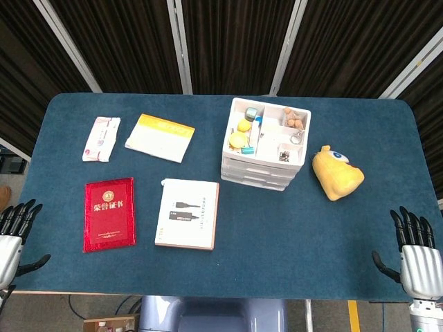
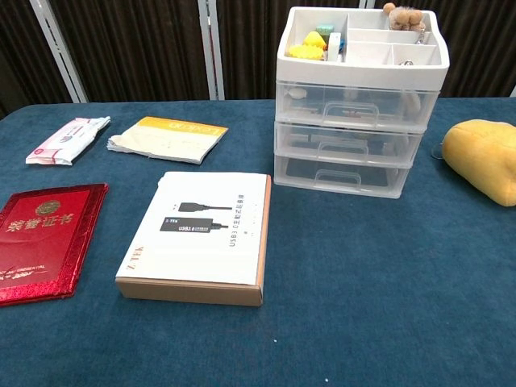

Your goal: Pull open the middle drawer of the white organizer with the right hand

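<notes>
The white organizer [image 1: 264, 144] [image 2: 359, 101] stands at the back right of the blue table, with three clear drawers under an open top tray of small items. Its middle drawer [image 2: 348, 146] is pushed in flush, handle facing me. My right hand [image 1: 415, 252] hovers off the table's front right corner, fingers spread, holding nothing. At the front left corner my left hand [image 1: 12, 235] is likewise spread and empty. Neither hand appears in the chest view.
A yellow plush toy [image 1: 336, 173] lies just right of the organizer. A white box [image 1: 187, 213] sits in front left of it, a red certificate book [image 1: 109, 213] further left. A yellow booklet [image 1: 160, 137] and a tissue pack [image 1: 101, 138] lie at the back left.
</notes>
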Available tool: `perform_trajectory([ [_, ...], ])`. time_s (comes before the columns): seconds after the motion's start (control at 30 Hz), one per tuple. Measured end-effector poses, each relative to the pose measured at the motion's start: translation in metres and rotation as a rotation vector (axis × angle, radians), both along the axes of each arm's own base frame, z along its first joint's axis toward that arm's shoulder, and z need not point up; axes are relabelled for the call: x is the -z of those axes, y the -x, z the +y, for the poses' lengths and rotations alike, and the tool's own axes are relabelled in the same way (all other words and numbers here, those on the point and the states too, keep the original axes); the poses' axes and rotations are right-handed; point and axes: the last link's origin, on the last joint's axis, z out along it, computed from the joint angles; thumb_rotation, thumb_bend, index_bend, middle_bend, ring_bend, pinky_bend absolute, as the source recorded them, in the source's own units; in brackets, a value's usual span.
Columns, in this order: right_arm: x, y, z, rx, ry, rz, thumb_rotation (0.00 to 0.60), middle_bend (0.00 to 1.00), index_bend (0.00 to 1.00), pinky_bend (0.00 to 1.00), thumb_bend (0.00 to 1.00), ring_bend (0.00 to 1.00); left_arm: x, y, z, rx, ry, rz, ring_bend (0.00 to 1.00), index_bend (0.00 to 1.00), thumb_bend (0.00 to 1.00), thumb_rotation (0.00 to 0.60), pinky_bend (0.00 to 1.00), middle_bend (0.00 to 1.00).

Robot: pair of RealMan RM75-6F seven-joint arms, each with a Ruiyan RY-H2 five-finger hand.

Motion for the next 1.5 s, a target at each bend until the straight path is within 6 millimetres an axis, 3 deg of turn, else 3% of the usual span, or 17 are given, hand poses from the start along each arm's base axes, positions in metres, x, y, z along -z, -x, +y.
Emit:
perform_trajectory([
  [0.1,0.001,-0.006,-0.002,-0.023,-0.001,-0.021,0.6,0.07,0.0,0.2,0.33,0.08,-0.001,0.0,0.0,-0.002,-0.006,-0.004,0.0,0.0,0.02,0.6,0.0,0.0],
  [0.17,0.003,-0.013,-0.004,-0.045,0.001,-0.052,0.6,0.32,0.0,0.48,0.34,0.33,-0.002,0.001,-0.001,-0.006,-0.009,-0.009,0.0,0.0,0.02,0.6,0.0,0.0],
  [0.23,0.006,-0.02,-0.007,-0.056,-0.001,-0.096,0.6,0.55,0.0,0.68,0.37,0.58,-0.003,0.002,-0.001,-0.009,-0.009,-0.013,0.0,0.0,0.02,0.6,0.0,0.0],
  [0.33,0.013,-0.034,-0.012,-0.057,-0.025,-0.194,0.6,0.7,0.0,0.78,0.46,0.73,-0.002,0.001,-0.001,-0.006,-0.007,-0.016,0.0,0.0,0.02,0.6,0.0,0.0],
  [0.57,0.042,-0.074,-0.031,0.012,-0.188,-0.46,0.6,0.76,0.0,0.8,0.66,0.78,-0.001,0.0,-0.001,-0.007,-0.001,-0.026,0.0,0.0,0.02,0.6,0.0,0.0],
  [0.77,0.071,-0.101,-0.053,0.065,-0.283,-0.614,0.6,0.77,0.0,0.8,0.75,0.79,-0.003,0.001,-0.001,-0.01,-0.001,-0.042,0.0,0.0,0.02,0.6,0.0,0.0],
  [1.07,0.124,-0.145,-0.087,0.126,-0.397,-0.818,0.6,0.77,0.0,0.8,0.76,0.79,-0.005,0.001,-0.001,-0.016,0.006,-0.067,0.0,0.0,0.02,0.6,0.0,0.0],
  [1.5,0.168,-0.168,-0.133,0.223,-0.419,-0.963,0.6,0.77,0.0,0.8,0.76,0.79,-0.008,0.003,0.002,-0.048,0.024,-0.11,0.0,0.0,0.02,0.6,0.0,0.0],
])
